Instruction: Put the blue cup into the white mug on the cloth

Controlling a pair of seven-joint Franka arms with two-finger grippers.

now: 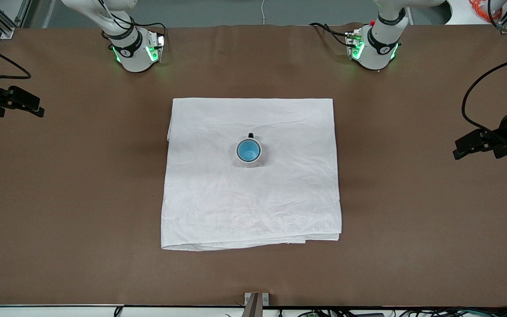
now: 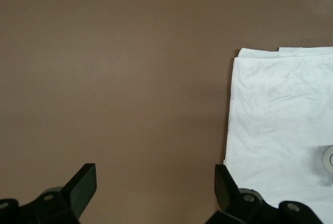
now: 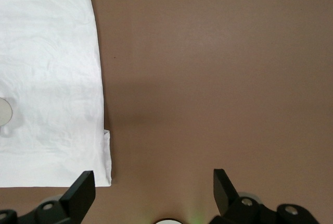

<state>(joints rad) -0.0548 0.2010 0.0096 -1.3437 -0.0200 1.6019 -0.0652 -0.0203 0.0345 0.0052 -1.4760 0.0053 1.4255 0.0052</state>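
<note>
The left gripper hangs at the right edge of the front view over bare brown table, its fingers spread wide and holding nothing. The right gripper waits at the left edge of that view, also wide open and empty. Between them, in the middle of the frame, the blue cup sits inside the white mug, which stands upright near the centre of the cloth, its black handle pointing toward the robots' bases.
</note>
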